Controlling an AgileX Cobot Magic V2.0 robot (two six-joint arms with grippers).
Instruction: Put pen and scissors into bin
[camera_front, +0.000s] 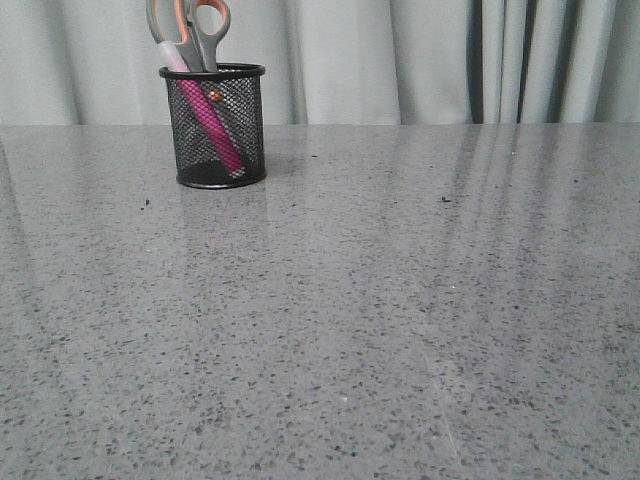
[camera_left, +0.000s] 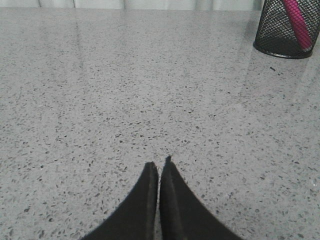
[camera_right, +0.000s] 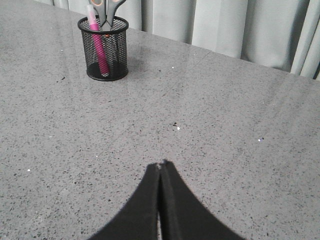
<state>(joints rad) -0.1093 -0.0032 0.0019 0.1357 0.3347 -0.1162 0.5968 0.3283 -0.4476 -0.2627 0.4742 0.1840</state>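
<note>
The black mesh bin (camera_front: 213, 127) stands upright at the far left of the table. The magenta pen (camera_front: 208, 122) leans inside it, pale end up. The scissors (camera_front: 192, 33) stand in it too, grey handles with orange-lined loops sticking out above the rim. The bin also shows in the left wrist view (camera_left: 286, 31) and in the right wrist view (camera_right: 103, 48), with the pen (camera_right: 98, 45) and scissors (camera_right: 107, 7) in it. My left gripper (camera_left: 159, 163) is shut and empty, low over the table. My right gripper (camera_right: 161, 164) is shut and empty, well short of the bin. Neither gripper shows in the front view.
The grey speckled table (camera_front: 380, 300) stretches across the whole front view. Pale curtains (camera_front: 430, 55) hang behind its far edge. A small dark speck (camera_front: 446, 199) lies at mid right.
</note>
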